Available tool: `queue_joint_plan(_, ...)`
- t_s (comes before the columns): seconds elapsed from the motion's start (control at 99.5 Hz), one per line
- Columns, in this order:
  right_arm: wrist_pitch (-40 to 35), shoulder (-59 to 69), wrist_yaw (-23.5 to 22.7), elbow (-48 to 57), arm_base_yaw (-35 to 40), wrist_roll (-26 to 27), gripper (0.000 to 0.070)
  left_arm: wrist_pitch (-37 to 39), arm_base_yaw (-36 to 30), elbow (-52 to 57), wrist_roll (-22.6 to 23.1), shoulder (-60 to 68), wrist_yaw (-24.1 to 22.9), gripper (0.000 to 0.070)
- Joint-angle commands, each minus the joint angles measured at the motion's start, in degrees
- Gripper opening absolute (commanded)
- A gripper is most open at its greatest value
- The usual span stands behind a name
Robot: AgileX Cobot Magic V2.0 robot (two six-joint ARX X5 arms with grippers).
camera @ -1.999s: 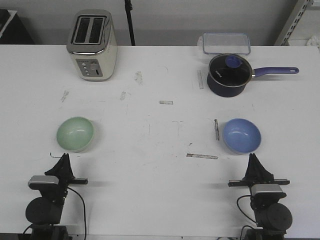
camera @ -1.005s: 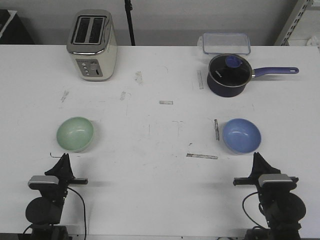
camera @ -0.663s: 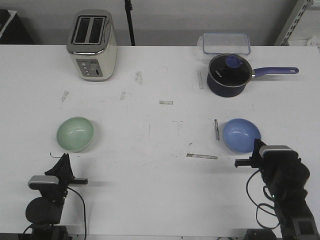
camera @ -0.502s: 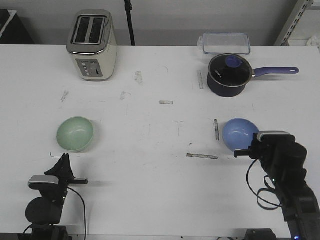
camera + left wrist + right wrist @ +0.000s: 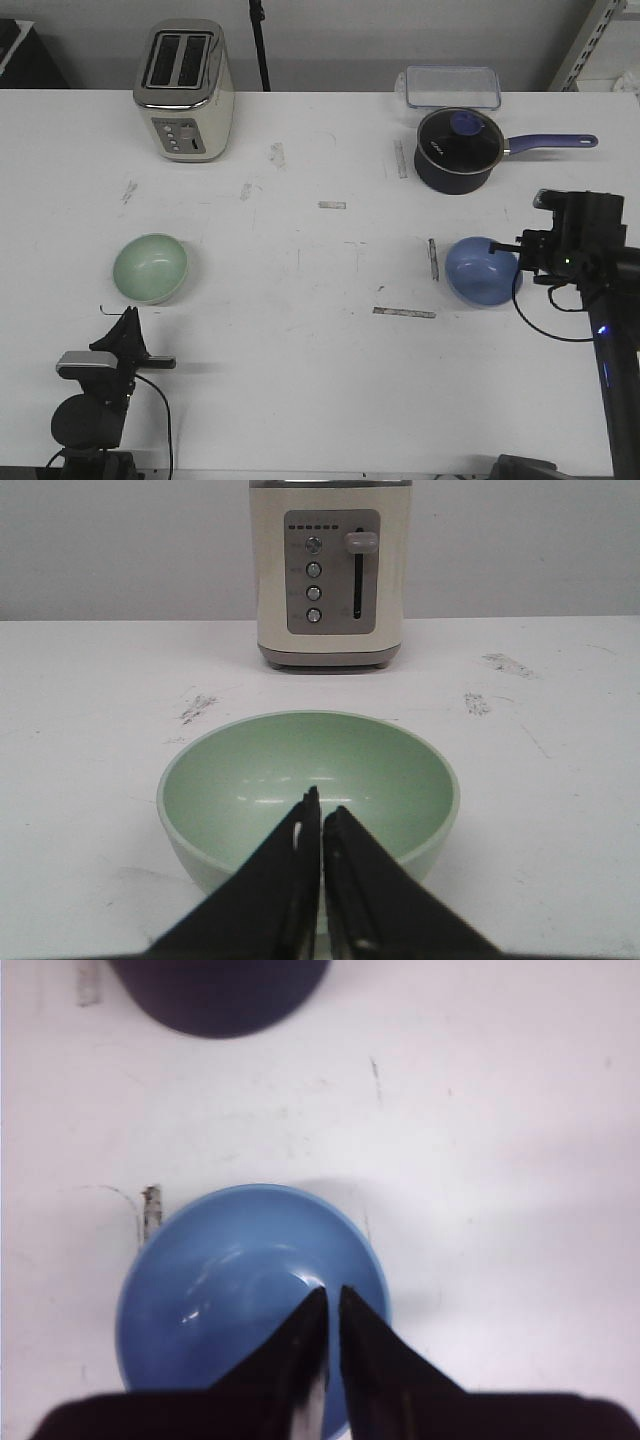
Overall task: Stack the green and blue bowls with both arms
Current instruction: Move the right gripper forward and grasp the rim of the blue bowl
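The pale green bowl sits upright and empty on the left of the white table. My left gripper rests low just in front of it, jaws shut and empty. In the left wrist view the fingertips are level with the near wall of the green bowl. The blue bowl sits upright on the right. My right arm is raised beside and above it. In the right wrist view the shut, empty gripper points down over the right part of the blue bowl.
A cream toaster stands at the back left. A dark navy saucepan with a glass lid and purple handle stands behind the blue bowl, with a clear container behind it. Strips of tape mark the table.
My right arm has risen from the near table edge and moved forward over the blue bowl, now looking down on it. The left arm and both bowls have not moved.
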Motion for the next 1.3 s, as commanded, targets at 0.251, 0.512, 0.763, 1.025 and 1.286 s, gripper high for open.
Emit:
queue_joint_plan(0.251, -3.2, 6.3, -9.0, 1.6, -6.8, 0.7, 0.0328, 0.6, -0.1, -1.2, 0.1, -0.1, 0.2, 0.0001)
queue_joint_plan(0.512, -3.0, 9.3, -10.5, 1.0, -8.0, -0.6, 0.0444, 0.6, -0.1, -1.2, 0.1, -0.1, 0.2, 0.0001)
queue_joint_plan(0.763, -2.3, 12.5, -10.4, 0.8, -8.0, -1.8, 0.0444, 0.6, -0.1, -1.2, 0.1, -0.1, 0.2, 0.0001)
queue_joint_plan(1.025, 2.3, 13.2, -10.6, -5.0, -8.0, -2.1, 0.0444, 0.6, -0.1, -1.2, 0.1, -0.1, 0.2, 0.0001)
queue_joint_plan(1.286, 7.5, 13.2, -13.0, -9.8, -7.8, -2.1, 0.0304, 0.6, -0.1, -1.2, 0.1, -0.1, 0.2, 0.0001)
